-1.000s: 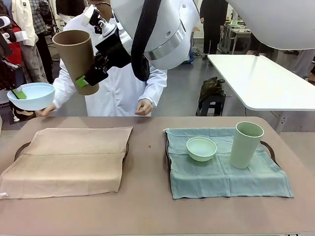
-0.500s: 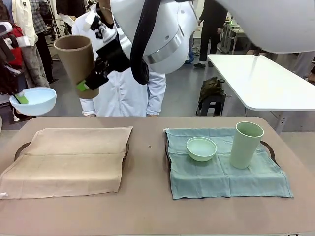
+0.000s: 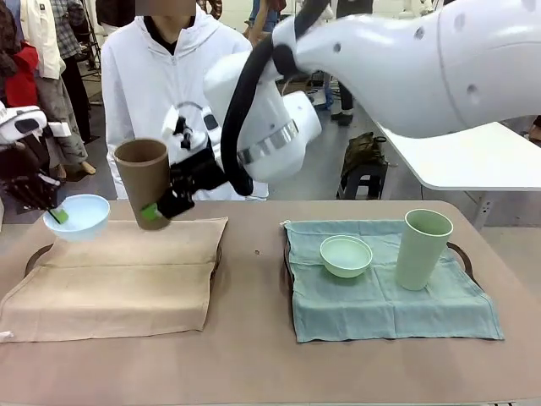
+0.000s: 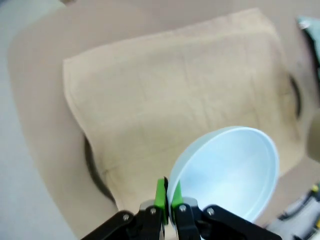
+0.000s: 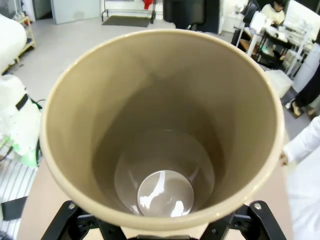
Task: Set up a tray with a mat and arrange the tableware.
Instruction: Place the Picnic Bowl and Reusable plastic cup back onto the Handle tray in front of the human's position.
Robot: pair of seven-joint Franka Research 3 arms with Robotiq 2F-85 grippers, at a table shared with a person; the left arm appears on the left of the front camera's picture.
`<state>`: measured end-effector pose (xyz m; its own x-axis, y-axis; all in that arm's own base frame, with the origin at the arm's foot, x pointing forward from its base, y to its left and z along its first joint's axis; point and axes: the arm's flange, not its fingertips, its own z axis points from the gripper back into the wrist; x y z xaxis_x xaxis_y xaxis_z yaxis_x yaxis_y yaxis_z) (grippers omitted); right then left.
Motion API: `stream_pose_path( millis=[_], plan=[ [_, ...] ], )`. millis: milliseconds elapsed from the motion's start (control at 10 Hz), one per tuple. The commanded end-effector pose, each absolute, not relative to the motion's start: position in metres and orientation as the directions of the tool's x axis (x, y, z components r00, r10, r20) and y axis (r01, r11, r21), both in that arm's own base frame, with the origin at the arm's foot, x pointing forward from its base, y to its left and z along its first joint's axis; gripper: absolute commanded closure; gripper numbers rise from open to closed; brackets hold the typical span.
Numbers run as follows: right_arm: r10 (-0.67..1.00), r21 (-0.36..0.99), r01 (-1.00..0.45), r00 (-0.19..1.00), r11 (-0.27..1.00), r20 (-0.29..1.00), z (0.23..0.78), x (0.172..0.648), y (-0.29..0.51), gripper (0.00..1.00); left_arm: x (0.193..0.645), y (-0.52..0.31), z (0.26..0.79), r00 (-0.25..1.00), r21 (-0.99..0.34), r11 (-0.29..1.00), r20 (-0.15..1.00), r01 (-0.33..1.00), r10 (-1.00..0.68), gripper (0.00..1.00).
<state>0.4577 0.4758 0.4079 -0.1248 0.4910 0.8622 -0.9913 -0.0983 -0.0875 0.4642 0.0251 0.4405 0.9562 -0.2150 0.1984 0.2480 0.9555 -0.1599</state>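
Two robot hands engaged, each carrying one item above the tan side of the counter point(image 3: 254, 355). Left hand point(image 3: 56, 213) pinched fully shut on rim of pale blue bowl point(image 3: 77, 215), bowl held over far left corner of tan mat point(image 3: 118, 275); seen from left wrist as green pads point(image 4: 161, 194) clamped on bowl rim. Right hand point(image 3: 161, 210) reaching across the middle, spread wide around tan-brown cup point(image 3: 144, 182), cup near upright, mouth slightly tilted, base at far edge of tan mat. Mint green bowl point(image 3: 346, 255) and pale green cup point(image 3: 423, 249) standing on green mat point(image 3: 380, 300). Compared with a second ago: both items lowered markedly, cup brought from tilted to near upright, bowl shifted inward toward tray.
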Motion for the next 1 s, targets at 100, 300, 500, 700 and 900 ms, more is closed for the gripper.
stream_pose_path(
  millis=[100, 300, 500, 700, 900],
  plan=[
    [0.511, -0.024, -0.994, -0.076, -0.108, 0.856, 0.358, 0.451, 0.464, 0.19, 0.472, 0.031, 0.404, 0.95, -0.186, 0.948, 0.228, 0.259, -0.214, 0.96],
    [0.554, -0.041, -0.993, -0.096, -0.111, 0.827, 0.359, 0.448, 0.464, 0.19, 0.47, 0.03, 0.405, 0.973, -0.324, 0.918, 0.108, 0.227, -0.202, 0.96],
    [0.537, -0.002, -0.995, -0.058, -0.104, 0.841, 0.35, 0.454, 0.466, 0.19, 0.471, 0.03, 0.399, 0.962, -0.172, 0.959, 0.193, 0.227, -0.193, 0.96],
    [0.544, -0.003, -0.994, -0.061, -0.106, 0.837, 0.347, 0.453, 0.465, 0.19, 0.47, 0.028, 0.394, 0.969, -0.218, 0.95, 0.16, 0.223, -0.19, 0.96],
    [0.557, 0.033, -0.993, -0.035, -0.112, 0.83, 0.324, 0.47, 0.465, 0.19, 0.468, 0.024, 0.383, 0.97, -0.214, 0.95, 0.143, 0.226, -0.199, 0.96]
  ],
)
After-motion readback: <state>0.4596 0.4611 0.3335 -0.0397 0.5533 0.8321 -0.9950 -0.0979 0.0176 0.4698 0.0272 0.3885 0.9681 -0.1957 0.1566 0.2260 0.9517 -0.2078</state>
